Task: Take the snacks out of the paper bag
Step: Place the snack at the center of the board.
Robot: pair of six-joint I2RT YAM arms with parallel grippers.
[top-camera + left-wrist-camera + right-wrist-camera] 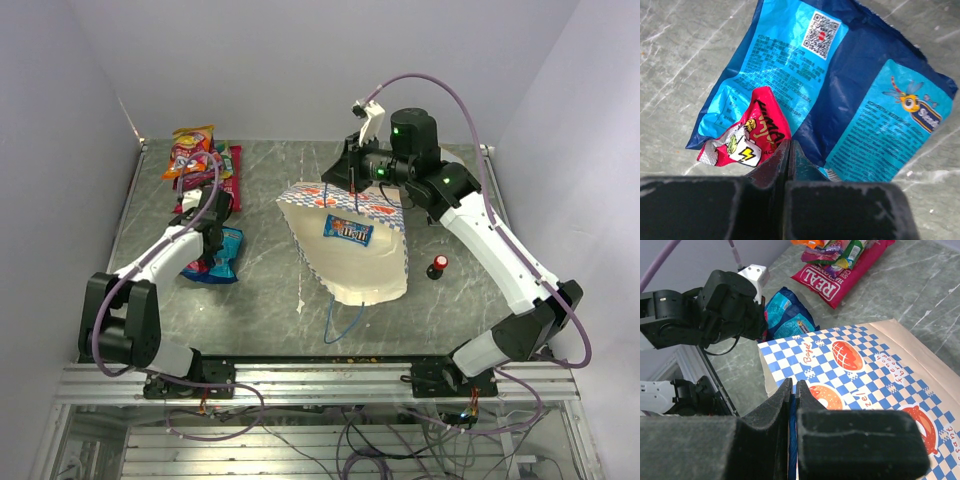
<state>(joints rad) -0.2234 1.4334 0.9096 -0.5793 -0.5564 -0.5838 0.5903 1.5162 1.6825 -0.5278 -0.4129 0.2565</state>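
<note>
**A:** Where is the paper bag (355, 270) at this moment?

**B:** Around the middle of the bench (270, 330), a little toward the far edge, with its cream inside turned upward. The right jaws are closed fully on the thin cord handle (792, 440) at the bag's far side, so that side is lifted.

**A:** And the snacks?

**B:** An orange packet (192, 150) and the red REAL packet (232, 185) are in a heap at the far left corner. A blue candy bag (850, 90) lies flat near the left edge, with a small red packet (747, 135) partly upon it. One packet more, the blue inner packet (348, 231), is inside the paper bag.

**A:** What do the left jaws hold?

**B:** They are pressed together with no gap, and their tips touch the edge of the small red packet. Whether they pinch its corner, I cannot tell.

**A:** So how should one do this step well?

**B:** In my judgement only the inner packet remains to be taken out. The right jaws should hold the handle high and steady, so that the mouth does not fall shut. The left jaws must open, rise from the candy bag and come down through the open mouth. They should grip the packet at its edge, because shiny foil slips easily. They should not catch the paper wall, otherwise the whole bag may be dragged and the thin cord may slide out. Then they should put the packet down near the left edge, apart from the bag.
</note>
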